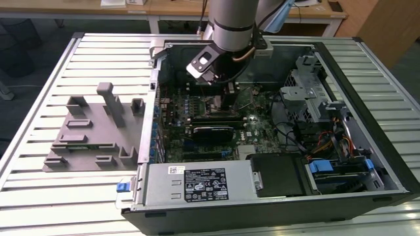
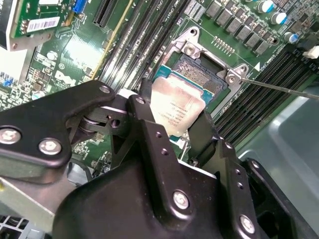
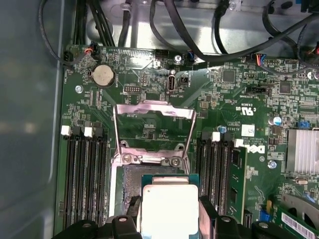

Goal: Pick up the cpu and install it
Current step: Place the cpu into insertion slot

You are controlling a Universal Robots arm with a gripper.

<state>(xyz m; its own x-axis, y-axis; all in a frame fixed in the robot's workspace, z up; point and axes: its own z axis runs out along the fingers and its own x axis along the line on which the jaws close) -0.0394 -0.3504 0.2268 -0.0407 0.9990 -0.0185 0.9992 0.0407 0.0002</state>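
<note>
The arm [image 1: 233,24] reaches down into the open computer case [image 1: 262,211] lying on the slatted worktop [image 1: 105,54]. Its end effector [image 2: 174,117] is clamped on the cpu [image 2: 177,107], one black finger [image 2: 144,107] on each of two opposite edges, silvery plate facing up. The chip hangs right over the socket [image 2: 199,74] on the green motherboard [image 1: 256,113], covering part of the opening while the rest of the dark contact field lies bare beyond it. I can't tell whether the chip's underside touches the socket. In the first wrist view the socket's metal load plate [image 3: 154,129] stands swung up and open just behind the socket, and black memory slots [image 3: 82,179] run along both of its sides. A round coin battery [image 3: 103,75] sits farther out past the raised plate. Well apart from the socket, outside the case toward the exterior view's left, a grey plastic fixture [image 1: 92,132] with upright blocks rests on the worktop.
</note>
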